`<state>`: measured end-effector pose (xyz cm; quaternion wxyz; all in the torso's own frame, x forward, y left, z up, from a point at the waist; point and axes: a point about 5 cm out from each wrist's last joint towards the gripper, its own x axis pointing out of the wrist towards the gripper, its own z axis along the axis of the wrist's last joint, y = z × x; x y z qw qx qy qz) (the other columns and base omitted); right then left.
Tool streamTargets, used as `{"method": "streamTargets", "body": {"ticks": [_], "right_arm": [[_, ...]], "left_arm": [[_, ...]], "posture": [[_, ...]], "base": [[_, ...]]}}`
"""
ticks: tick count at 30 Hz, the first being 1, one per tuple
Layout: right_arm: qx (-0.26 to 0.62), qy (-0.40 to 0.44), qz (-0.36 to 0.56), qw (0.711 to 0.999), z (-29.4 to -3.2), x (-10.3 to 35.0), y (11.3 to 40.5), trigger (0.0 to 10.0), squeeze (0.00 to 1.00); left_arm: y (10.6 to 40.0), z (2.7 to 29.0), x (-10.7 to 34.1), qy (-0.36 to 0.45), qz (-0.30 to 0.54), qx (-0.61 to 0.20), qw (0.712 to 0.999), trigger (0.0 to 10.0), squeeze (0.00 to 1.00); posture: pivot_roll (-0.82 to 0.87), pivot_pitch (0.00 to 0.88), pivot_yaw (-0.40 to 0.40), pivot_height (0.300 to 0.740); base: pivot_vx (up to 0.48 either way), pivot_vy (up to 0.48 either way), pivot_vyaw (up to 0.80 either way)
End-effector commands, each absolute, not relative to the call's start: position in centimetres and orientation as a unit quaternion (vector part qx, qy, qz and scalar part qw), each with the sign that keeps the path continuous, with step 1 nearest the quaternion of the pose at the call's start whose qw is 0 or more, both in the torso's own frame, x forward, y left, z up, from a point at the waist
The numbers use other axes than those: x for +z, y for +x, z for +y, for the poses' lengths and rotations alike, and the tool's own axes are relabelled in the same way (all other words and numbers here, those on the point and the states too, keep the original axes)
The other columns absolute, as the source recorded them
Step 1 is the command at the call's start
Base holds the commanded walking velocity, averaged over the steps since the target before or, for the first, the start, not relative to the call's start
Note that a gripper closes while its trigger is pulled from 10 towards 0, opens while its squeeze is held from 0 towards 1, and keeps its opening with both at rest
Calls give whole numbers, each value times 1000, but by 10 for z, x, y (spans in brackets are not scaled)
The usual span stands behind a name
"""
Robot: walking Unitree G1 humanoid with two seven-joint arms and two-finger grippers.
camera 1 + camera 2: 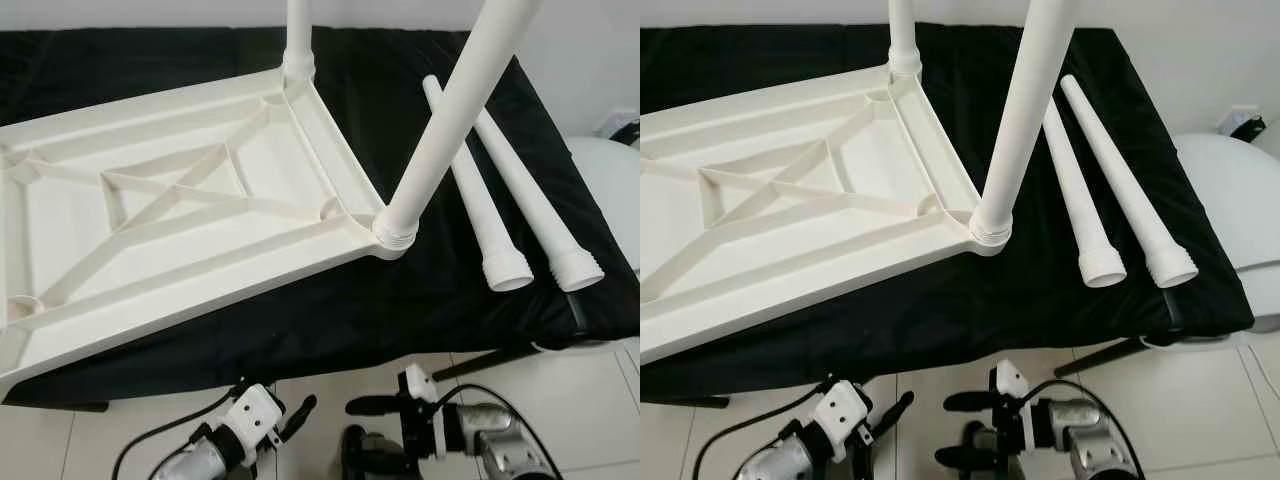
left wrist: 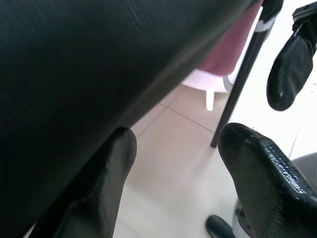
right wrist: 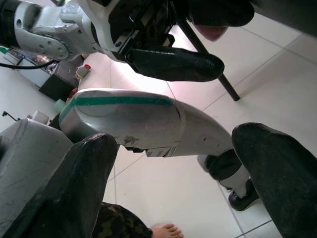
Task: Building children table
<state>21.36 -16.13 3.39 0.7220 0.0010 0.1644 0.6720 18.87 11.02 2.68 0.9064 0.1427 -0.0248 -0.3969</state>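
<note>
Both grippers hung spread below the table edge.
Ahead of our left gripper [image 1: 290,418] and right gripper [image 1: 372,432], we saw the inverted tabletop [image 1: 150,230], two legs fitted.

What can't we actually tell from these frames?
- Table top: its left corners are cut off by the eye views' left edge, so whether legs stand there is unknown.
- Two standing legs: upper ends run out of the top edge.
- Two loose legs on the black cloth: thread detail too small.
- Left pincer and right pincer: open, held low below the table edge; arms cut off by the bottom edge.
</note>
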Motion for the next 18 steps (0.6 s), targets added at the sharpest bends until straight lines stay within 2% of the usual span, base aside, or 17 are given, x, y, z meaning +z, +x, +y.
{"method": "streamTargets", "body": {"ticks": [1, 9, 11, 16, 18], "right_arm": [[682, 14, 173, 710, -160, 32, 208, 10000, 0], [718, 2, 152, 679, -159, 57, 214, 10000, 0], [737, -8, 146, 660, -157, 67, 214, 10000, 0], [752, -17, 152, 641, -158, 75, 212, 10000, 0], [765, -23, 160, 624, -159, 82, 209, 10000, 0]], "left_arm": [[179, 108, 21, 144, -5, -433, 890, 10000, 0], [178, 114, 35, 153, -26, -482, 862, 10000, 0], [175, 114, 56, 145, -40, -512, 846, 10000, 0], [169, 113, 74, 127, -39, -547, 827, 10000, 0], [162, 113, 86, 122, -36, -574, 809, 10000, 0]], "posture": [[84, 254, -26, 740], [91, 244, -37, 740], [91, 250, -33, 740], [91, 258, -34, 740], [92, 272, -44, 740]], "base": [[0, 0, 0], [0, 0, 0], [0, 0, 0], [0, 0, 0], [0, 0, 0]]}}
